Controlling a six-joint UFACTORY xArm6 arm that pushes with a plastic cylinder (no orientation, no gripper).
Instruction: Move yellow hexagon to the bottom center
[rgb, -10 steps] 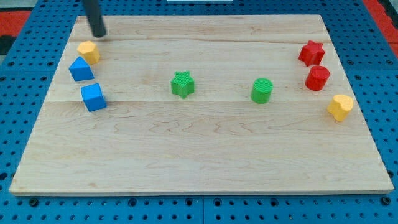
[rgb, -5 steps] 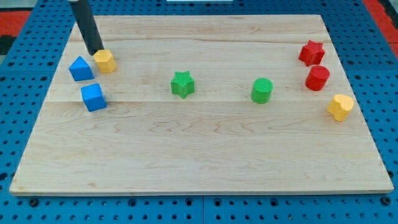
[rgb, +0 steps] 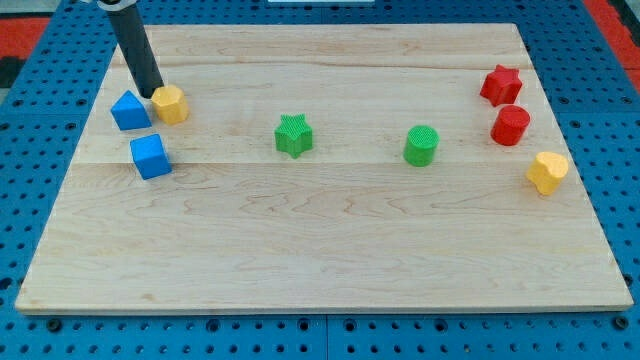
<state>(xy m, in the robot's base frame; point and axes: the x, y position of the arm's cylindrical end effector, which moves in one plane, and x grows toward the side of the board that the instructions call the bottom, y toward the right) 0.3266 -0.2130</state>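
Wooden desk (rgb: 330, 240), blocks scattered.
My tip (rgb: 152, 93) touched the yellow hexagon (rgb: 170, 103) at its ten o'clock; no gripper fitted.

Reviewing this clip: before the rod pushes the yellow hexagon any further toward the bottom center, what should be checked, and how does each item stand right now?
1. Tip located: ok. My tip sits at the upper left edge of the yellow hexagon.
2. Tip on the correct side for a push toward the view's bottom and right: ok, it is above and left of the block.
3. Contact with the hexagon: cannot tell, they look touching or nearly so.
4. Neighbours clear: not ok. The blue block is close on the left, and the blue cube lies just below.
5. Path further on: ok. The green star stands off to the right of a diagonal line.
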